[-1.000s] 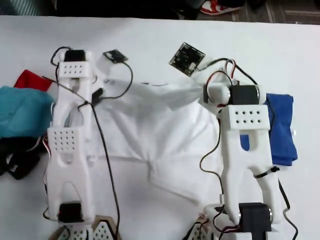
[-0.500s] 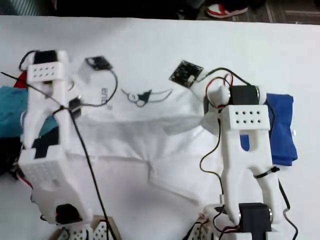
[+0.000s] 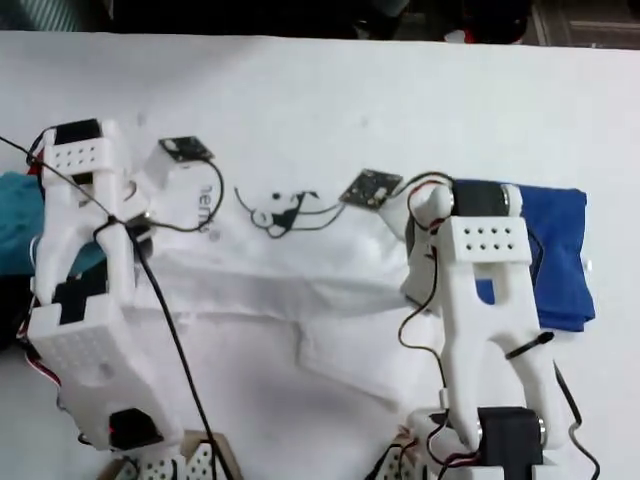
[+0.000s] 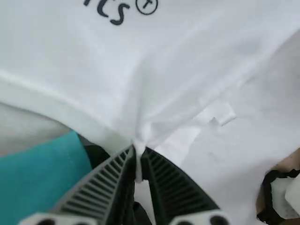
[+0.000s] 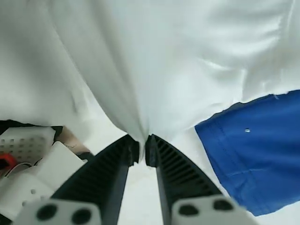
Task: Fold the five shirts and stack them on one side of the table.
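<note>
One white shirt [image 3: 300, 290] with dark print lies wrinkled across the worktop [image 3: 350, 90]. The left gripper [image 4: 137, 157] pinches its edge by a teal shirt [image 4: 37, 164]; the right gripper [image 5: 143, 145] pinches its edge beside a blue shirt [image 3: 560, 250].

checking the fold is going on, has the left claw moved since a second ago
Yes. The left claw, shut on the white shirt, has swung sideways toward the teal shirt, away from the blue shirt.
</note>
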{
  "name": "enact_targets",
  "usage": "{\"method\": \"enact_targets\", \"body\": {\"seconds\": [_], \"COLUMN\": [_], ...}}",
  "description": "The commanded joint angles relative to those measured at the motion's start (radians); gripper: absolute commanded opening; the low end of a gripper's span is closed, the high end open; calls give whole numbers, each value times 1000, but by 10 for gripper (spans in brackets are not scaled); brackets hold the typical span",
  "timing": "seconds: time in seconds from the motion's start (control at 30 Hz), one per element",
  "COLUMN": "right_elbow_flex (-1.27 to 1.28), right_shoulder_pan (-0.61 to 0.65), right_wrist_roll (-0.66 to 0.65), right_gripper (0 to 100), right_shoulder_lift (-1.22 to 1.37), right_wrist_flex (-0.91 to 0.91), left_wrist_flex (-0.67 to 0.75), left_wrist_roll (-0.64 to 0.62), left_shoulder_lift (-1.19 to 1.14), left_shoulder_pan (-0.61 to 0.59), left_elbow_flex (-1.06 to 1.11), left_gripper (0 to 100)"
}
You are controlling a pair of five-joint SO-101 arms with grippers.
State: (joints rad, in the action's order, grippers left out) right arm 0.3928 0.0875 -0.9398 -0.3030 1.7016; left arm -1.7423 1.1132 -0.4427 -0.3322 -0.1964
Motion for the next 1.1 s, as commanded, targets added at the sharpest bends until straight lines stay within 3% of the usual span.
{"method": "enact_targets", "body": {"seconds": [0.0, 0.53, 0.63, 0.73, 0.83, 0.97, 1.07], "right_elbow_flex": [34, 241, 239, 204, 146, 52, -54], "right_shoulder_pan": [-2, -2, -4, -4, 25, 77, 105], "right_wrist_roll": [-9, -100, -98, -63, -40, -35, 31], "right_gripper": [19, 32, 151, 310, 393, 369, 297], "right_shoulder_lift": [-47, -45, -47, -47, -47, -44, -27], "right_wrist_flex": [10, 7, 13, 16, 18, 16, -30], "left_wrist_flex": [8, 0, -2, -3, -28, -21, 44], "left_wrist_roll": [6, 2, -28, -43, -43, -61, -206], "left_shoulder_lift": [61, 73, 97, 176, 274, 392, 437], "left_shoulder_pan": [-10, -12, -24, -31, -31, -44, -47], "left_elbow_flex": [11, 64, 63, 63, 64, 64, 64], "left_gripper": [22, 55, 139, 158, 160, 184, 168]}}
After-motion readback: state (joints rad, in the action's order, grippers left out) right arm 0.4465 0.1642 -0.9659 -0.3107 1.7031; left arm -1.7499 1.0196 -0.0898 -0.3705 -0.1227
